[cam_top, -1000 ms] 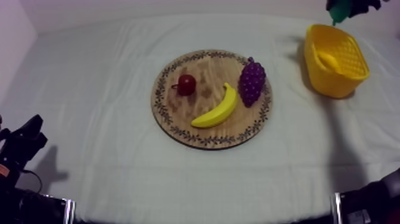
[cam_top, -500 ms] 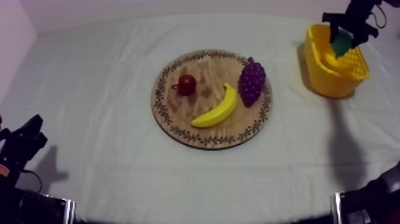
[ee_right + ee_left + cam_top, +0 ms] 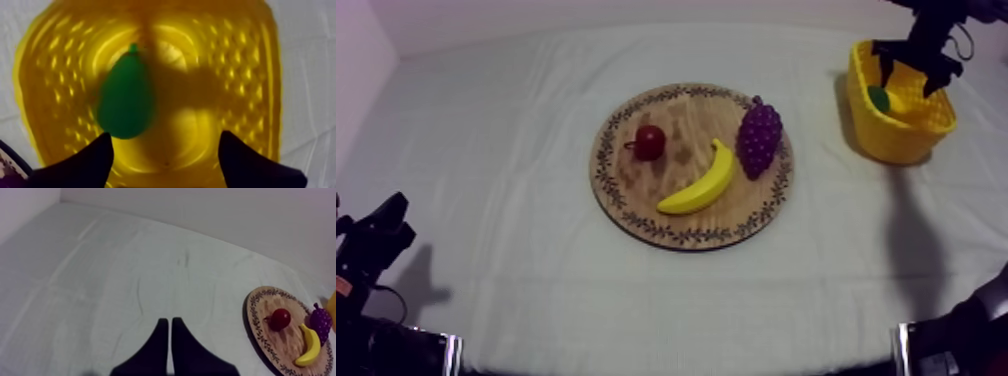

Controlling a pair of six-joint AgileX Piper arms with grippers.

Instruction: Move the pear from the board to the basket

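The green pear [image 3: 878, 97] [image 3: 126, 100] lies inside the yellow basket [image 3: 901, 140] [image 3: 240, 65] at the table's far right, against its left wall. My right gripper [image 3: 911, 66] [image 3: 165, 137] hangs just over the basket, open, with the pear free below its fingers. My left gripper [image 3: 384, 228] [image 3: 167, 322] rests low at the left, shut on nothing, far from the round wooden board [image 3: 686, 236] [image 3: 257, 333] at the table's middle.
On the board lie a banana [image 3: 701, 183] [image 3: 310, 348], a bunch of grapes [image 3: 759, 135] [image 3: 320, 320] and a small red fruit [image 3: 650, 141] [image 3: 280, 318]. Bare cloth stretches between the board and the basket and along the table's left.
My right gripper came down over the basket with the pear and let it go; the pear now lies in the basket. The left arm has not moved.
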